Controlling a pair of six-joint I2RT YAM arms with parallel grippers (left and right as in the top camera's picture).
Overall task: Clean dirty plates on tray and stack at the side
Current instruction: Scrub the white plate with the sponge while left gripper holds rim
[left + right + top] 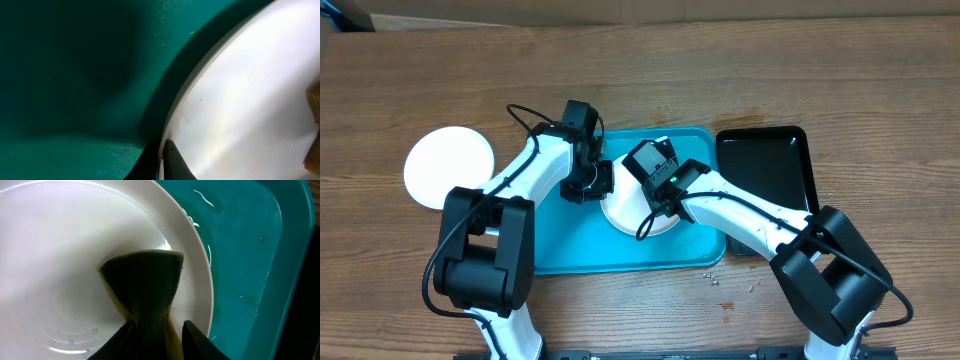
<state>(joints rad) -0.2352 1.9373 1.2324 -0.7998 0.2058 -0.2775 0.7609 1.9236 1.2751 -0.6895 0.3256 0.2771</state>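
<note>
Two plates show. The table plate (448, 167) lies on the wood at far left, off the tray (620, 258) and apart from it. Next right, the left gripper (587, 181) reaches down into the tray's left part, clenched on the left rim of the tray plate (632, 212). In its wrist view one dark finger (175, 165) lies on the white face, with the rim between it and the other. The tray plate sits near the tray's middle; whether it is flat or tipped I cannot tell. Over it the right gripper (156, 332) grasps a sponge (145, 285), dark green face up with a yellow edge, set on the plate's inside near the rim. Droplets (70, 336) bead on the white beside it. A black tray (770, 165) lies just beside the tray's right edge. Some crumbs (718, 280) dot the wood near the tray's front right corner.
</note>
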